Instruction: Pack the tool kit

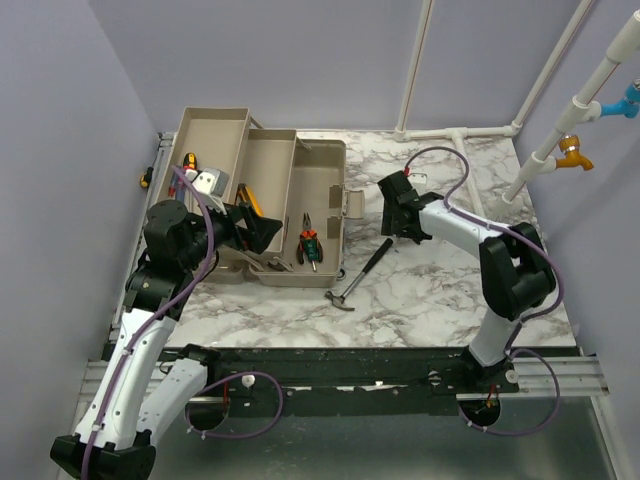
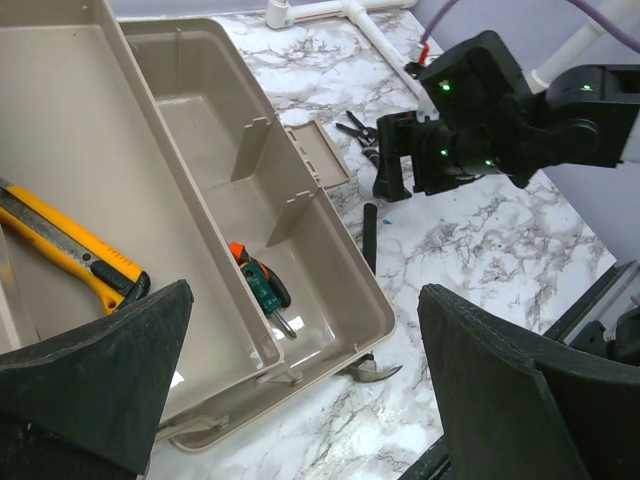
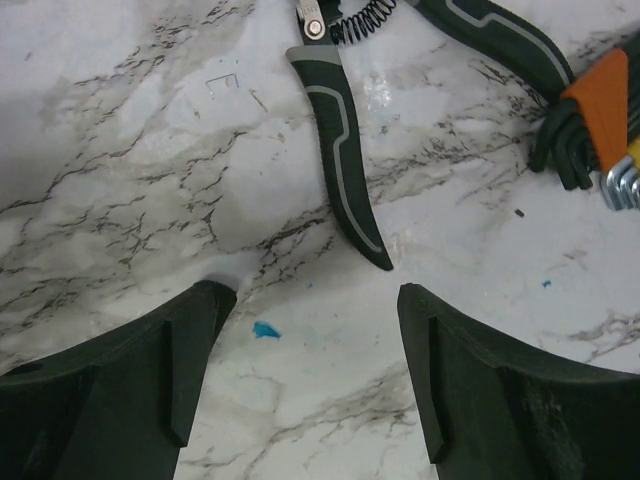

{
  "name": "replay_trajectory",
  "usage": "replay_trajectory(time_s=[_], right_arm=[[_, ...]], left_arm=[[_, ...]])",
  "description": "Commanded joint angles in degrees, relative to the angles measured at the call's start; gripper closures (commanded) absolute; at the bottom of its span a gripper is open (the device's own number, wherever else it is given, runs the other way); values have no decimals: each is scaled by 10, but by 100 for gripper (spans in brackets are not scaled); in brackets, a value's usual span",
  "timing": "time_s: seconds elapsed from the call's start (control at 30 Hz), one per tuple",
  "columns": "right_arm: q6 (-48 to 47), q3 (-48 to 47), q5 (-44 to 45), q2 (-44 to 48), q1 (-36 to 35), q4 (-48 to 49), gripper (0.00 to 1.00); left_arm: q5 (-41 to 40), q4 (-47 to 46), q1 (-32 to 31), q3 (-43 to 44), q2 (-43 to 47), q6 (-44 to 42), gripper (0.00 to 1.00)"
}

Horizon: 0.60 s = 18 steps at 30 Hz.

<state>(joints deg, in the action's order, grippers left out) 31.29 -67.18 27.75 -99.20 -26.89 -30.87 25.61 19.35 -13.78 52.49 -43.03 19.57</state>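
Observation:
The beige tool kit box [image 1: 325,165] lies open at the table's left, its fold-out trays [image 1: 215,130] spread toward the left. In its lower compartment lie orange-and-green pliers [image 1: 308,243] [image 2: 262,285], and a tray holds a yellow utility knife [image 2: 70,250]. My left gripper [image 1: 255,232] [image 2: 305,300] hovers open over the box's near corner, holding nothing. A black hammer [image 1: 360,272] [image 2: 372,370] lies on the marble beside the box. My right gripper [image 1: 405,215] [image 3: 312,295] stands open just above the table, short of black-handled spring pliers [image 3: 340,150] and an orange hex key set [image 3: 600,130].
White pipes [image 1: 430,130] run along the table's back edge and up the right wall. An orange-handled tool [image 1: 188,162] sits in the far tray. A small blue speck [image 3: 265,330] marks the marble between my right fingers.

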Motion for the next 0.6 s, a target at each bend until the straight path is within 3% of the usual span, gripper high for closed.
replay_trajectory(time_s=[0.0,0.17,0.33,0.47,0.57], right_arm=[[-77,-44,-17,-54,26,-5,21],[-107,-63,-63,-93,67,17,23],[-115,-62,-150,-122,90,51,34],[-101,-47,-180,-142,91,76,53],[-91,-40,-190,-156,92,84,79]], left_arm=[[13,0,-9,2,-4,2,2],[2,-7,-14,-7,9,0,1],[3,0,-14,-1,3,-1,2],[-5,1,-14,-2,7,-2,2],[-10,0,-15,-4,11,-4,1]])
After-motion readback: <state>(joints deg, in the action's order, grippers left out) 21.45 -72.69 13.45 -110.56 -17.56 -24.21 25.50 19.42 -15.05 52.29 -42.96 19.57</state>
